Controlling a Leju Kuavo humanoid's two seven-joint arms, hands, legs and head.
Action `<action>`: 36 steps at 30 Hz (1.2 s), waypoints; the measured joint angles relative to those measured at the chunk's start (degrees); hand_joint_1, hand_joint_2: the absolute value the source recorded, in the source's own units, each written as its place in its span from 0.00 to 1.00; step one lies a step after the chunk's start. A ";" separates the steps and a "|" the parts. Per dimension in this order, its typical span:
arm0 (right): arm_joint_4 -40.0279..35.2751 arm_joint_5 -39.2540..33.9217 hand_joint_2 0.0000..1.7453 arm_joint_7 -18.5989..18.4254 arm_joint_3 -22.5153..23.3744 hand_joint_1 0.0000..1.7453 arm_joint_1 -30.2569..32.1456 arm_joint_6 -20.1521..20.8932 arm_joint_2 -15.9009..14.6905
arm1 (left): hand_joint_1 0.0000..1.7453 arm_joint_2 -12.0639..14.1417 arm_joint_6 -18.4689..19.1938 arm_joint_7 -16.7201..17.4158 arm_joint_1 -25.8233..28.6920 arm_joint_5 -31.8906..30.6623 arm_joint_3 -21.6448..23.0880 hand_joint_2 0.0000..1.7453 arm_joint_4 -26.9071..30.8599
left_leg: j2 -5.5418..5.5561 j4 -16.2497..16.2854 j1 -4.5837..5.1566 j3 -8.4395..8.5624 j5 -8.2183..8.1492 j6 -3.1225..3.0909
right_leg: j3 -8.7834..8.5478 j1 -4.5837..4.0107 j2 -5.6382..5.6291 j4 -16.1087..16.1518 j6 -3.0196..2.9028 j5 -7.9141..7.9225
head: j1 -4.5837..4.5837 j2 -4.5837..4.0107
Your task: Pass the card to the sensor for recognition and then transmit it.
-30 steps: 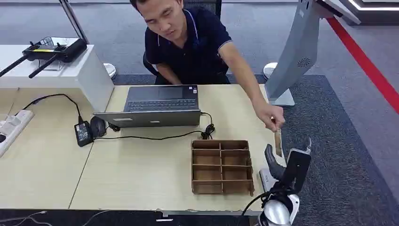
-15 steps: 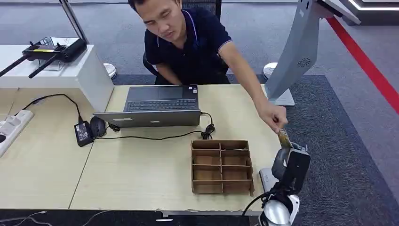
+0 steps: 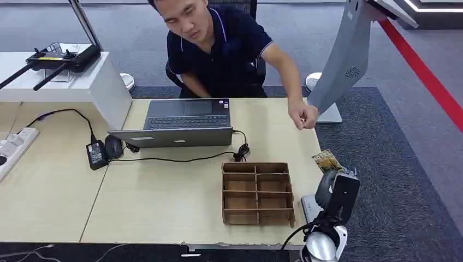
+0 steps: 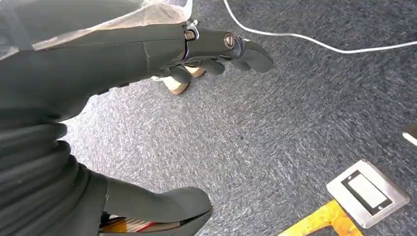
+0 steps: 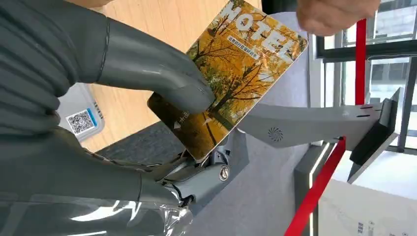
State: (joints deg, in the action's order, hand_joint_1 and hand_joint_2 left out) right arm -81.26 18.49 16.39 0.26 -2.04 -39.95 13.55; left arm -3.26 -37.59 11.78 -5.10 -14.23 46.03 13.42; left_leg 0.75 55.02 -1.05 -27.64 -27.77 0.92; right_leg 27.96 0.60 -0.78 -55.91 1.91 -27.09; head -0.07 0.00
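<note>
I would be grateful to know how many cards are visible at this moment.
1: the card is gripped by the right hand, beyond the table's right edge. Others may be hidden.

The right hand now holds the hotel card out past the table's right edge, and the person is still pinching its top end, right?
Not quite. The right hand does hold the card there, but the person's hand is off it, drawn back over the table. The head view shows the gap.
</note>
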 joint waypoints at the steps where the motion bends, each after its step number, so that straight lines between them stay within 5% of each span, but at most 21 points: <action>1: 0.00 0.09 1.00 0.00 0.00 1.00 0.00 0.00 0.00 | 0.00 0.00 0.00 0.00 0.00 0.00 0.00 1.00 0.00 | 0.00 0.00 0.00 0.00 0.00 0.00 | 0.00 0.00 0.00 0.00 0.00 0.00 | 0.00 0.00; 36: 4.24 10.12 1.00 -1.57 4.57 1.00 -0.02 -0.04 -0.57 | 0.00 0.11 0.00 -0.55 0.00 0.17 0.09 1.00 0.00 | 0.00 0.00 0.00 0.00 0.00 0.00 | 0.02 0.00 -0.01 0.00 0.00 0.00 | 0.00 0.00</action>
State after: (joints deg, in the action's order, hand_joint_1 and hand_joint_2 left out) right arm -77.02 28.61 14.82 4.83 -2.06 -40.00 12.98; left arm -3.15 -37.59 11.23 -5.10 -14.05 46.12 13.42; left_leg 0.75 55.02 -1.05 -27.64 -27.77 0.92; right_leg 27.98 0.60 -0.79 -55.91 1.91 -27.09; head -0.07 0.00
